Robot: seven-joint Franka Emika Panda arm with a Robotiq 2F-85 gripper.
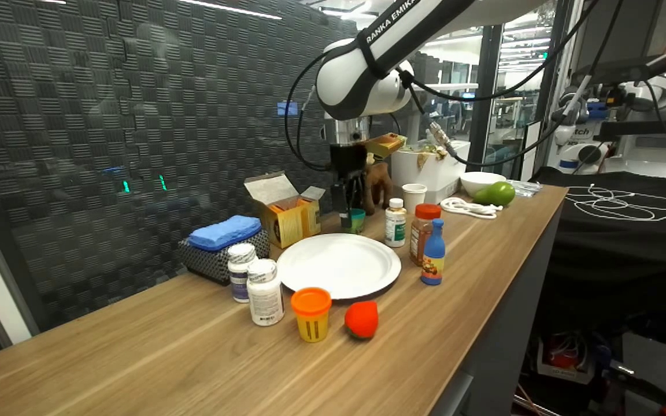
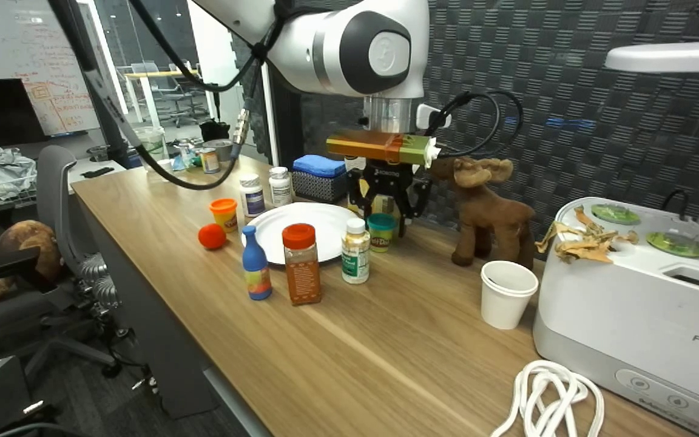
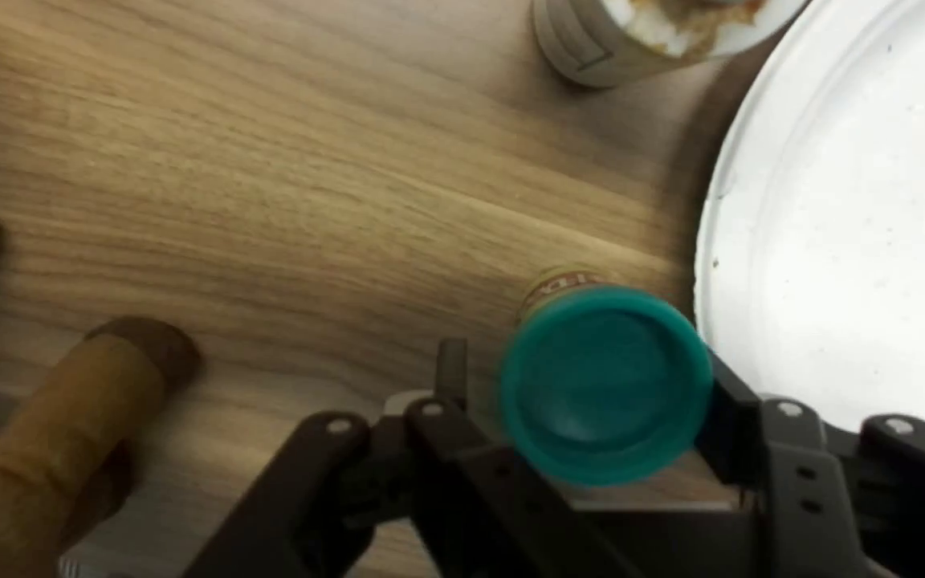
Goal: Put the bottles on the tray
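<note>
Pointing down, my gripper (image 3: 591,387) has its jaws on either side of the small jar with the green lid (image 3: 607,385), which stands upright beside the tray. Its right finger (image 3: 731,417) meets the lid, while a gap shows between the lid and the left finger (image 3: 452,373). The tray, a round white plate (image 1: 339,266), lies on the table. Around it stand two white bottles (image 1: 265,297), an orange-lidded yellow jar (image 1: 312,315), a white bottle with a green label (image 2: 355,255), a red-capped spice bottle (image 2: 303,270) and a blue bottle (image 2: 256,267).
Behind the plate are a yellow cardboard box (image 1: 295,222) and a dark box with a blue cloth (image 1: 224,232). A brown plush moose (image 2: 488,215) stands close to the gripper. Farther along are paper cups (image 2: 505,297), white cord (image 2: 550,397) and a white appliance (image 2: 634,315). A red strawberry (image 1: 361,319) sits near the plate.
</note>
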